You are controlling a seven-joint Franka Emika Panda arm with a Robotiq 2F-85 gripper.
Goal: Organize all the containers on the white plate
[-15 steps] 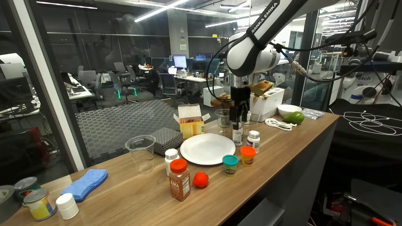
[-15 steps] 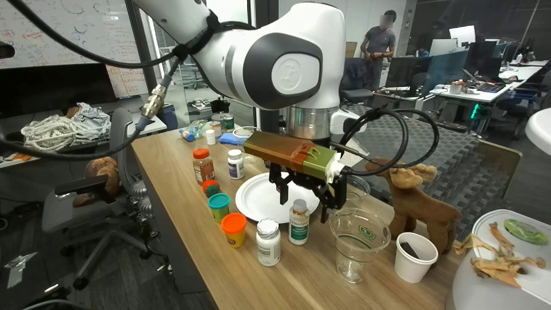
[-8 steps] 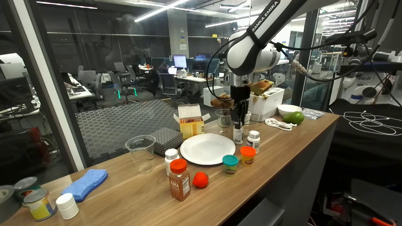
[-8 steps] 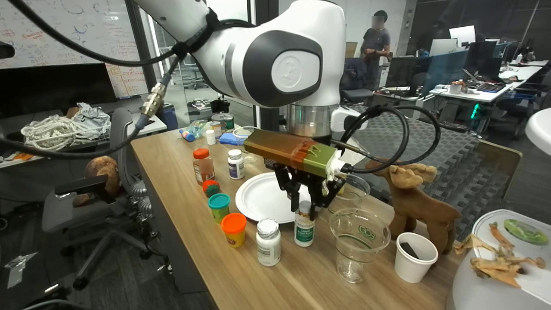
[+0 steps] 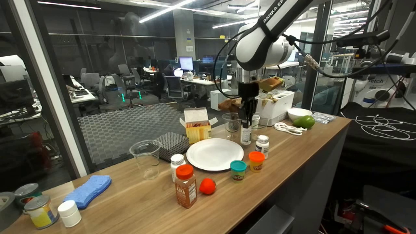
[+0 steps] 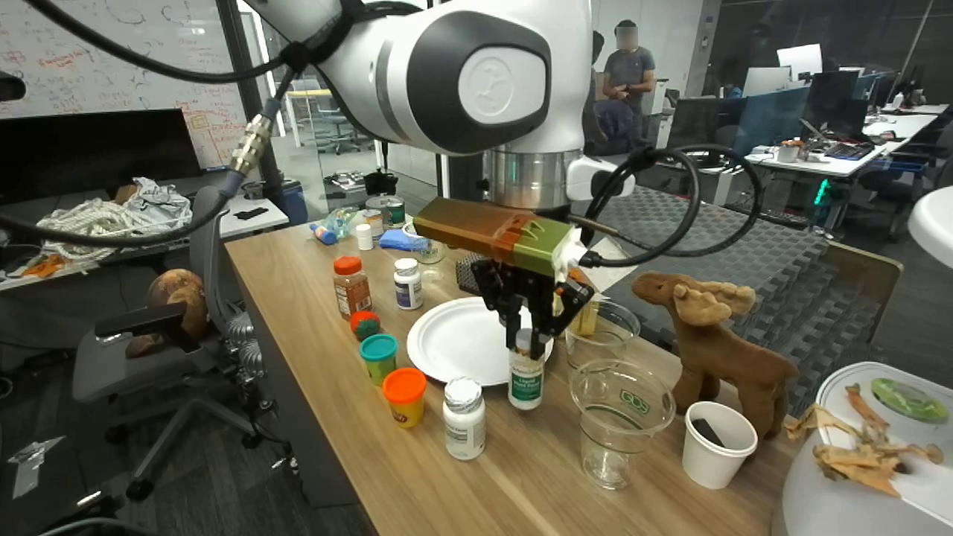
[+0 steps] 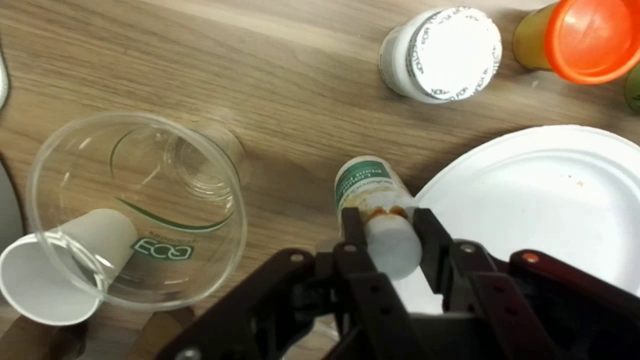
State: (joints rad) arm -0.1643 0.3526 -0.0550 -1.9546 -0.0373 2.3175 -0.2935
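The gripper (image 6: 525, 342), spread wide a second ago, now pinches the green-labelled bottle (image 6: 526, 385) by its capped end; the bottle hangs upright, lifted clear of the wooden table (image 6: 521, 480), just beside the unmoved white plate (image 6: 450, 344).

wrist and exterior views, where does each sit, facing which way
Wrist view: wrist-mounted, facing down at the Liquid Plant Food bottle; hand shows.
Exterior view: near the blue sponge, facing along the counter; arm, hand show.
Exterior view: near the paper cup, facing back toward the blue sponge; arm, hand show.
All share the white plate.
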